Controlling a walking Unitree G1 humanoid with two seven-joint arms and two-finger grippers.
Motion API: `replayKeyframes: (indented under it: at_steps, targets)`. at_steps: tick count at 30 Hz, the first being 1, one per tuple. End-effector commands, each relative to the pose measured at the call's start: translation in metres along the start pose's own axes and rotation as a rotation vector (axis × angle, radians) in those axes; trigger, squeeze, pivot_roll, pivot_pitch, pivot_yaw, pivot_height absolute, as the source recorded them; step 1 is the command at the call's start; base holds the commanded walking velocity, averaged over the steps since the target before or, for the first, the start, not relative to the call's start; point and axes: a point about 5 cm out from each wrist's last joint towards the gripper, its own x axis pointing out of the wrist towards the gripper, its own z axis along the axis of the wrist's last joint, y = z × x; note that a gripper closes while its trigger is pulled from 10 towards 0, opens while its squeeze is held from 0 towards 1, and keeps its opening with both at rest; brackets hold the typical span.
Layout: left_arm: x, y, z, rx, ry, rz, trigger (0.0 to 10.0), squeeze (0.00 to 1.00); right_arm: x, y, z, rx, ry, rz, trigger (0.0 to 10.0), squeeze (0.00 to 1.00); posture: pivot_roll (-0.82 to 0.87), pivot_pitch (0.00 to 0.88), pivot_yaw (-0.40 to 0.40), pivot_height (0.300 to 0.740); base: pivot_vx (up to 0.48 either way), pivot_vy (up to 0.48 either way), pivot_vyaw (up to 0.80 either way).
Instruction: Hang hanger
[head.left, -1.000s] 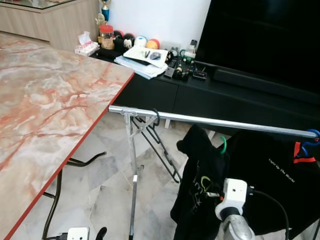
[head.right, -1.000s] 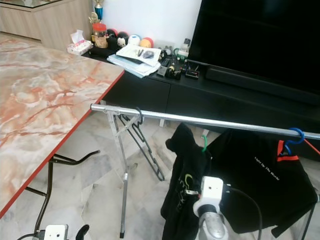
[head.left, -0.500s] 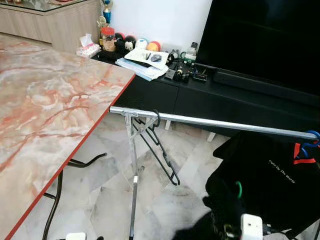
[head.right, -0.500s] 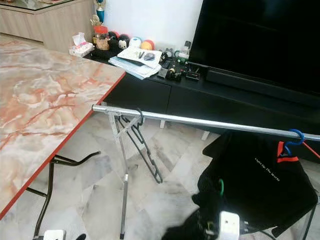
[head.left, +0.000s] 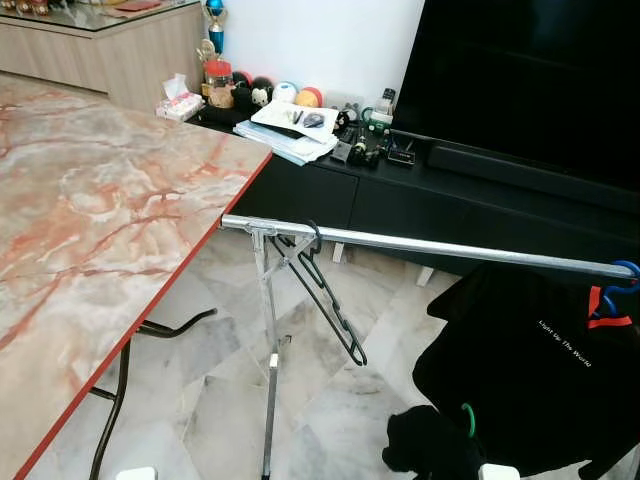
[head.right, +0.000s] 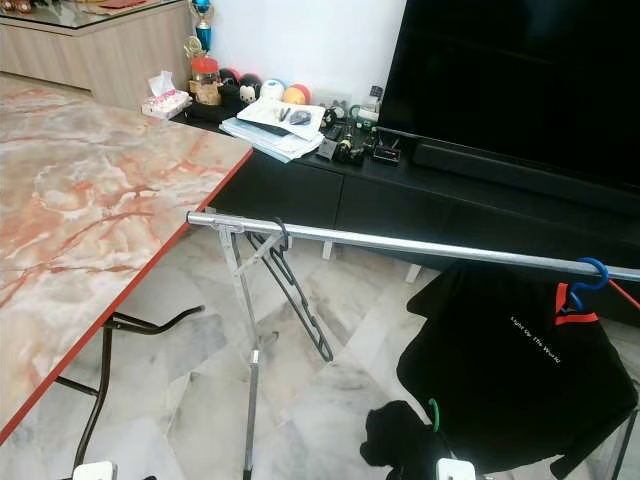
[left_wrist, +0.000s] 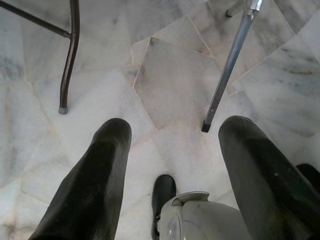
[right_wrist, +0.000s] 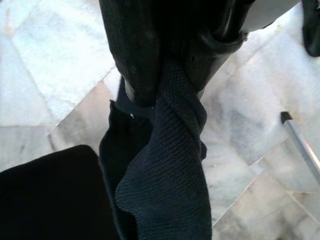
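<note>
A silver rail (head.left: 430, 243) spans the view on a folding rack. An empty black hanger (head.left: 330, 296) hangs near its left end. At its right end a black T-shirt (head.left: 545, 350) hangs on a blue hanger (head.left: 624, 271). Low at the bottom edge, well beneath the rail, is a bunched black garment (head.left: 428, 450) with a green hanger hook (head.left: 468, 419) sticking up from it. My right gripper (right_wrist: 167, 85) is shut on this garment's dark knit cloth (right_wrist: 170, 170). My left gripper (left_wrist: 175, 127) hangs open over the floor with nothing between its fingers (left_wrist: 95, 185).
A marble table with a red edge (head.left: 190, 270) fills the left, its dark legs (head.left: 120, 380) below. The rack's upright leg (head.left: 268, 380) stands on pale marble tiles. Behind are a black TV console (head.left: 400, 195) with clutter and a big TV (head.left: 530, 80).
My right arm has dropped with the black garment and green hanger, from just under the rail down to the bottom edge of the view. The camera has tilted slightly.
</note>
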Motion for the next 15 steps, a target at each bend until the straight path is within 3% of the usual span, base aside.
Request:
replayKeyframes:
  at_steps: [1,10,15]
  targets:
    - [-0.001,-0.001,-0.004,0.011,0.029,-0.018,10.0,0.00,-0.001,0.001,-0.006,0.013,0.014,0.001,10.0,0.00,0.13,0.040,-0.072,0.740,0.000,0.000,0.00]
    - [0.003,0.009,0.000,0.045,0.056,-0.023,10.0,0.00,-0.002,0.022,-0.012,0.046,0.031,0.030,10.0,0.00,0.13,0.032,-0.027,0.740,0.000,0.000,0.00]
    - [0.004,0.010,0.000,0.041,0.065,-0.019,10.0,0.00,-0.002,0.023,-0.011,0.048,0.027,0.031,10.0,0.00,0.12,0.032,-0.025,0.740,0.000,0.000,0.00]
